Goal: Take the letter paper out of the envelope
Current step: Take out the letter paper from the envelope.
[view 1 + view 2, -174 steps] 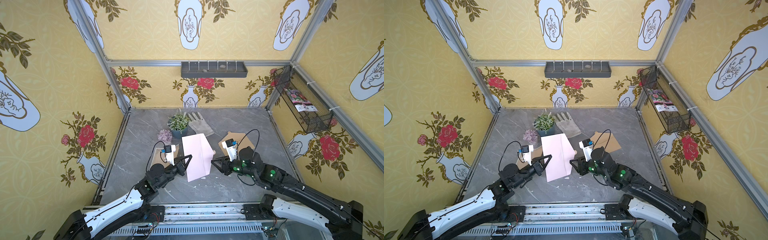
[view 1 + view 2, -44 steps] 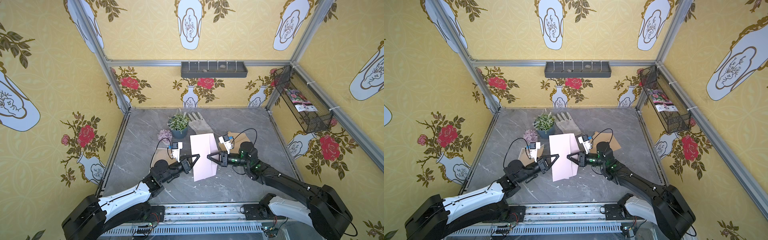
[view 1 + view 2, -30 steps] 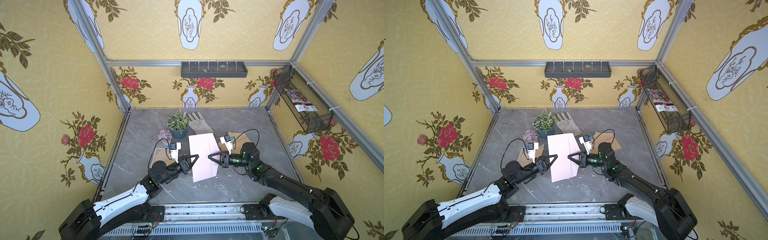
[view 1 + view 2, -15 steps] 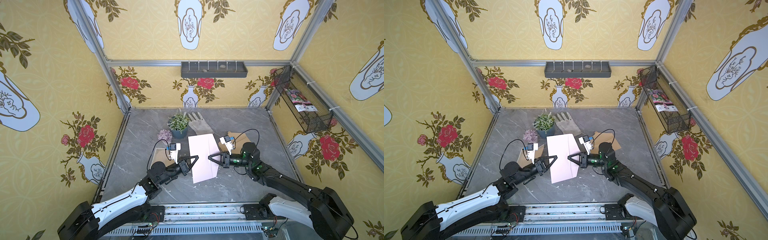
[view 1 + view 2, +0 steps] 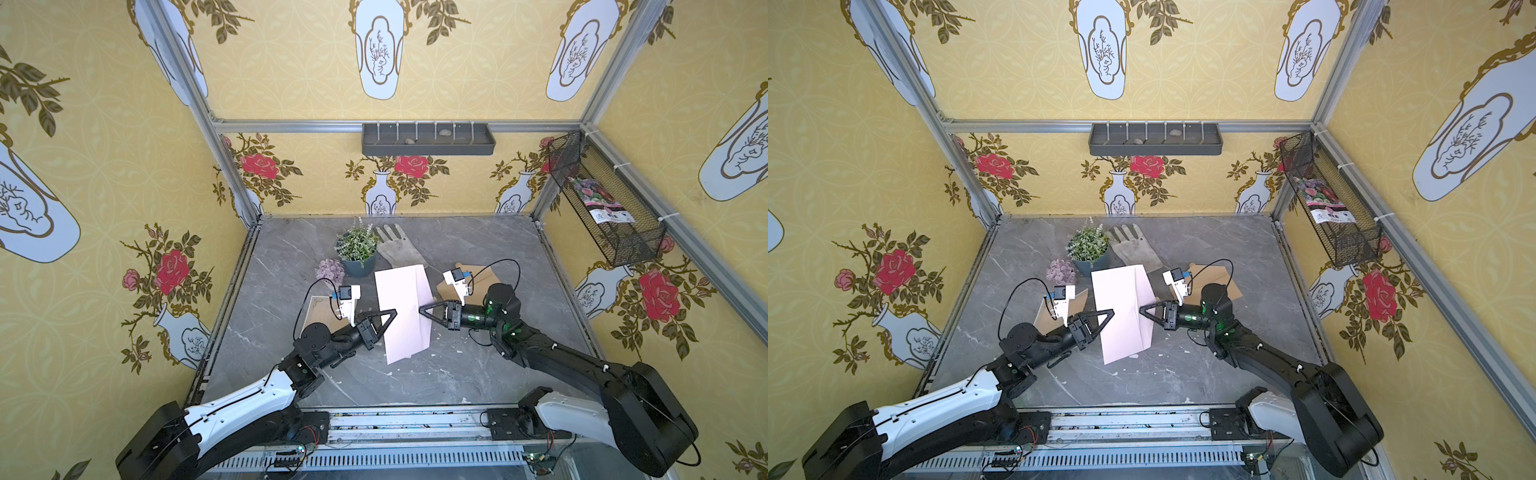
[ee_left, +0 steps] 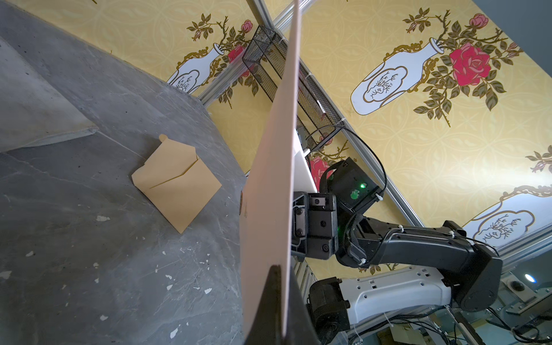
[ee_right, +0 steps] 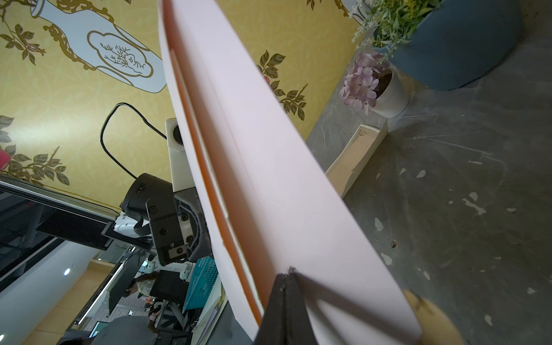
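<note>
A pale pink envelope [image 5: 405, 320] [image 5: 1121, 320] hangs above the table's middle, held by my left gripper alone. My left gripper [image 5: 395, 311] [image 5: 1112, 311] is shut on its left edge, and the left wrist view shows the black tips [image 6: 276, 270] pinching the envelope [image 6: 265, 179] edge-on. My right gripper [image 5: 420, 308] [image 5: 1140, 308] is shut on nothing, its tips against the open flap. In the right wrist view its empty jaws [image 7: 289, 270] touch a pink wall of the envelope [image 7: 268, 167]. Beside that wall show an orange lining and a thin white edge, apparently the letter paper [image 7: 215, 182], lying inside.
A brown envelope [image 5: 478, 276] [image 6: 179, 182] lies on the table under my right arm. A tan card [image 5: 320, 309] [image 7: 355, 161] lies under my left arm. Behind stand a potted plant [image 5: 357, 249], a small purple flower pot [image 5: 330, 270] and a glove [image 5: 397, 249]. A wire basket [image 5: 602, 208] hangs on the right wall.
Since several seconds ago my left arm has carried the envelope slightly to the right. Over the last second only my right gripper moves a little, and both grippers stay shut.
</note>
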Robot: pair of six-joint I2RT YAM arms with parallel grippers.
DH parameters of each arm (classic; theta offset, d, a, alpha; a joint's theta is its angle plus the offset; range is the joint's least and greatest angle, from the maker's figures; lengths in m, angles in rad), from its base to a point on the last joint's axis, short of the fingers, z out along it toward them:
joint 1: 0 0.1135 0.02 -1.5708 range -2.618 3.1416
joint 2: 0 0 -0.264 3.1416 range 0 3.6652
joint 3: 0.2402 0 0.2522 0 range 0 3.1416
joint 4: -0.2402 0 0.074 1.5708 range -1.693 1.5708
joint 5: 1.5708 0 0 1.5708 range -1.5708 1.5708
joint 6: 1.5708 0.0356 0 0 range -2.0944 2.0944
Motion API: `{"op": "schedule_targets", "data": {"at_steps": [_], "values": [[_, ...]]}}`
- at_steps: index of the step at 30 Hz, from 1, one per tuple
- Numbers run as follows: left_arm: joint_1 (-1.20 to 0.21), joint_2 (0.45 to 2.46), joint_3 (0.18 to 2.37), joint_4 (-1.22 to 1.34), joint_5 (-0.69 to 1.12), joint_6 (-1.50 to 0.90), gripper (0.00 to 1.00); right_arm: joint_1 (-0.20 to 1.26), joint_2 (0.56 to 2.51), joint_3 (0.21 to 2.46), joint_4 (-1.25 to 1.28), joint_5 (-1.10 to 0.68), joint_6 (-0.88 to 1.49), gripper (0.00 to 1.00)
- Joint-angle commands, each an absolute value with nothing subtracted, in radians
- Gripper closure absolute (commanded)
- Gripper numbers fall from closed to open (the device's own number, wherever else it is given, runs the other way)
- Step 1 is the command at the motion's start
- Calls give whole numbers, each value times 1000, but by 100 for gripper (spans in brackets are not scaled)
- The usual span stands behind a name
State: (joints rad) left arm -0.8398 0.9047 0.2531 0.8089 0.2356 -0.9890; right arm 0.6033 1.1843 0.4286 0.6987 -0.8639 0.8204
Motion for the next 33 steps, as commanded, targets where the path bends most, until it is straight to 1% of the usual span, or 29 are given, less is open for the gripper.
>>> {"op": "schedule_targets", "data": {"at_steps": [1, 4, 6, 9, 11, 22, 33], "values": [[-841, 911, 255, 866, 254, -994, 100, 602, 1204, 445, 788, -884, 845, 100], [-841, 914, 253, 866, 250, -991, 100, 606, 1206, 448, 796, -888, 849, 100], [-841, 916, 253, 864, 248, -989, 100, 608, 1199, 447, 791, -888, 849, 90], [-841, 920, 254, 863, 245, -988, 100, 611, 1183, 444, 782, -890, 846, 82], [-841, 925, 253, 864, 244, -988, 100, 609, 1171, 439, 796, -900, 851, 81], [-839, 905, 255, 845, 236, -987, 100, 597, 1158, 403, 962, -952, 944, 81], [-839, 885, 250, 831, 229, -985, 100, 552, 1141, 381, 975, -954, 964, 82]]}}
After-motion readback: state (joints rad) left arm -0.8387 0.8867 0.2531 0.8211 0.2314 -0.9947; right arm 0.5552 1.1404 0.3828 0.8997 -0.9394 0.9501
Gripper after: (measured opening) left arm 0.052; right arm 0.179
